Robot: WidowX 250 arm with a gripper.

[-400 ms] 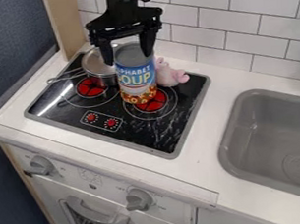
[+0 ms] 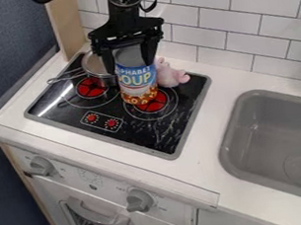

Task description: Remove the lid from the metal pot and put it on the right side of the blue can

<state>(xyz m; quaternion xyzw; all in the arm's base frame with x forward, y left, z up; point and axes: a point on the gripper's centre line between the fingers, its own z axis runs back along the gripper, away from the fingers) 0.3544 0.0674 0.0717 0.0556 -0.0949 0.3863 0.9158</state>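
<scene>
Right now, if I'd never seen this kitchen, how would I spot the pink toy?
Beside the grey sink is a black stovetop. Toward its back, near the tiled wall, stands a soup can with a blue label, and the toy is just right of it. It is pink and lumpy, unlike the straight-sided can or the metal pot left of that can.

Shiny metal pot (image 2: 108,80); glossy stovetop (image 2: 148,137); smooth, matt sink (image 2: 281,137); smooth tiles (image 2: 259,3); wooden post (image 2: 68,25).
</scene>
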